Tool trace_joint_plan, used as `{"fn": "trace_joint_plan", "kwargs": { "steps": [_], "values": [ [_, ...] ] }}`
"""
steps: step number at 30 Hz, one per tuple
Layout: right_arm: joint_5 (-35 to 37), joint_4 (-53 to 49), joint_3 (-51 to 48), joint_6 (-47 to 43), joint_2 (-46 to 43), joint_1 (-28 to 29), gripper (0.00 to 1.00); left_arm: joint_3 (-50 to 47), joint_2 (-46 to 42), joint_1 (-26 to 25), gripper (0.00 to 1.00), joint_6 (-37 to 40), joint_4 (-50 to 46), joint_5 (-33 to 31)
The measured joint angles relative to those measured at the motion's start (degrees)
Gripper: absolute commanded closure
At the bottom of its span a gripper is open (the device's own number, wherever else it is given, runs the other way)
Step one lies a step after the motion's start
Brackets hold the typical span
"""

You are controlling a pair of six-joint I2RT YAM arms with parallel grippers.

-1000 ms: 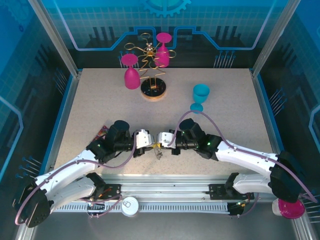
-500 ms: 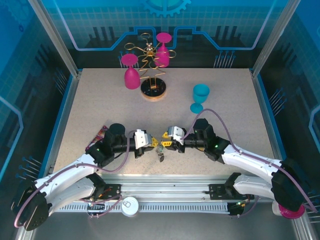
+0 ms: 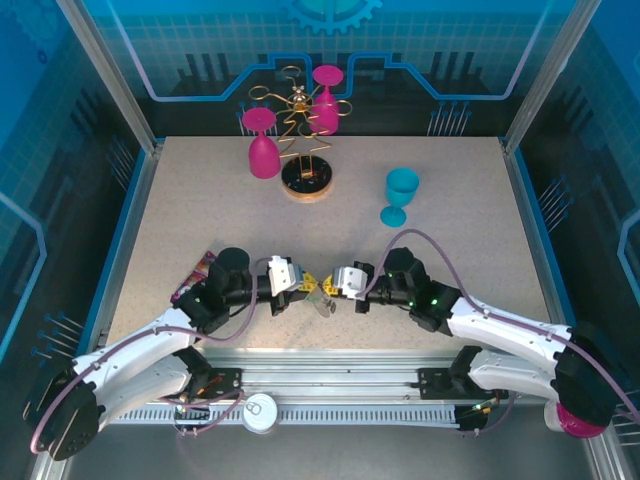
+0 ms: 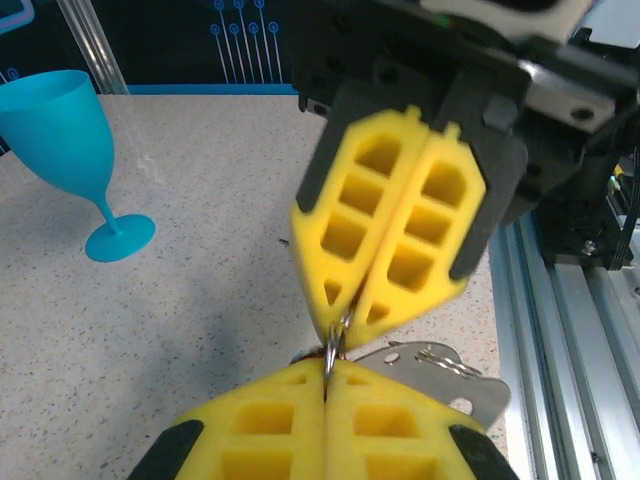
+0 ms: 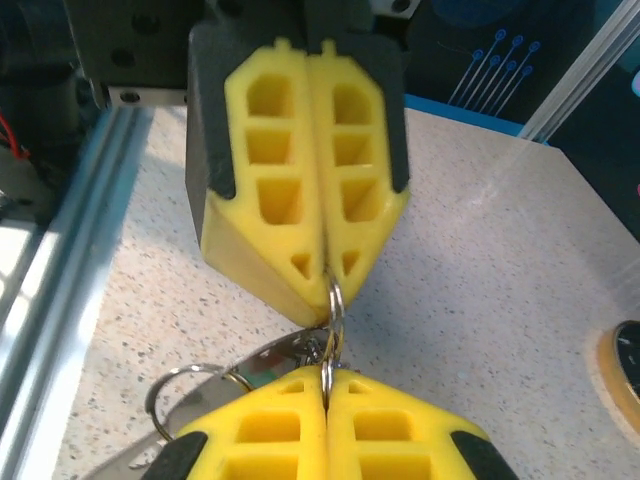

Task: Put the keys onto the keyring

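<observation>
keyring (image 4: pixel 472 388) sits between the two claw tips near the front of the surface (image 3: pixel 200 220), well nearer than the blue goblet (image 3: pixel 401 195) and to its left. left claw (image 5: pixel 322 290) is pressed together on one small ring (image 5: pixel 336 300). right claw (image 4: pixel 340 312), spread and set back half a second ago, has closed in and pinches the same ring.

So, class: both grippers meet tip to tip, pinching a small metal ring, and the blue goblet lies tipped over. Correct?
No: the blue goblet stands upright, as the top external view shows. The left gripper and right gripper do meet tip to tip, pinching the small metal ring.
</observation>
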Motion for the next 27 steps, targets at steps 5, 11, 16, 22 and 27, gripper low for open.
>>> {"fn": "trace_joint_plan", "kwargs": {
  "steps": [5, 11, 16, 22, 27],
  "values": [
    [5.97, 3.21, -0.50, -3.06, 2.67, 2.78, 0.83, -0.68, 0.33, 0.81, 1.00, -2.93, 1.29, 0.48],
    [5.86, 7.76, -3.65, -0.98, 1.62, 2.45, 0.67, -0.68, 1.14, 0.87, 1.00, -4.50, 5.14, 0.57],
    [1.95, 9.79, -4.70, 2.84, -1.16, -0.90, 0.68, -0.68, 1.25, 0.87, 1.00, -4.50, 6.38, 1.20],
    [-2.40, 12.24, -4.79, 6.93, -1.42, -2.38, 0.71, -0.68, 1.25, 0.87, 1.00, -4.50, 6.40, 2.47],
    [-4.94, 14.53, -4.79, 9.11, -0.20, -2.54, 0.76, -0.70, 1.42, 0.87, 1.00, -4.52, 6.75, 3.54]
  ]
}}
